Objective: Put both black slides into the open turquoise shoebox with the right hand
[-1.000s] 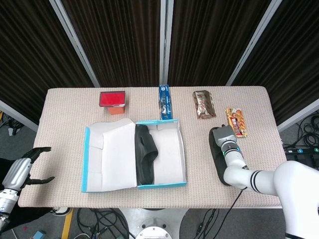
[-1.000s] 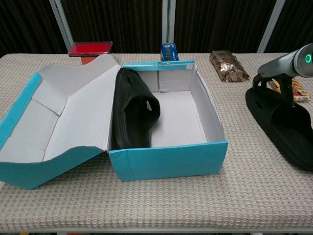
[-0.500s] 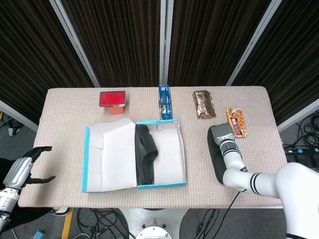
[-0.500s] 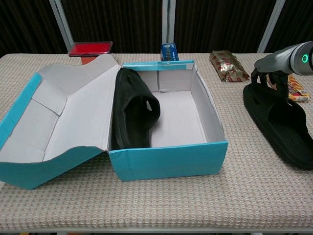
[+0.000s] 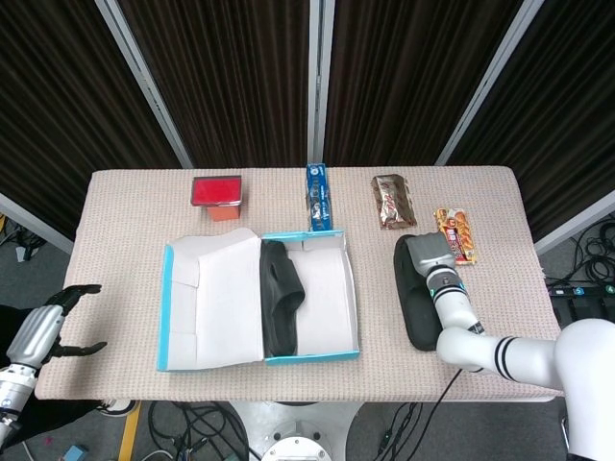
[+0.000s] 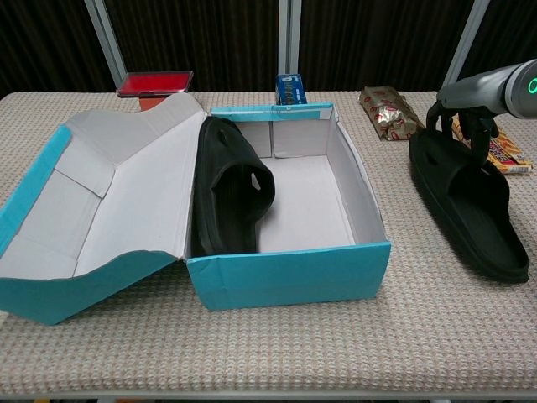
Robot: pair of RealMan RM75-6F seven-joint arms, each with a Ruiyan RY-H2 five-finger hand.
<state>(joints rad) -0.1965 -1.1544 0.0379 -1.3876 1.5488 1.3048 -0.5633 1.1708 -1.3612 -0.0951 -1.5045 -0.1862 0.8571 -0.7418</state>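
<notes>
- Far left, over the surface (image 5: 115, 240) edge: we see the left robot hand (image 5: 43, 331) only in the head view, fingers spread, holding nothing. The chest view misses it entirely.
- Back left on the surface: a red box (image 5: 215, 191), seen flat from above in the head view and as a thin red strip (image 6: 154, 83) from the chest.
- Centre: the turquoise shoebox (image 5: 309, 356) stands open, its lid (image 5: 207, 298) folded out to the left. One black slide (image 5: 280, 293) is inside, against the left wall; the chest view shows it tipped on its side (image 6: 232, 189), which we cannot read from overhead.
- Behind the shoebox: a blue packet (image 5: 318, 197).
- Right of the shoebox: the second black slide (image 6: 466, 206) lies on the surface, apart from the box.
- The right robot hand (image 6: 461, 113) is at the slide's far end. In the chest view dark fingers (image 6: 480, 130) curl down around the strap; overhead the wrist (image 5: 430, 257) covers them.
- Back right: a brown wrapper (image 5: 392, 202), then an orange snack pack (image 5: 455, 233) just beside the right robot hand.
</notes>
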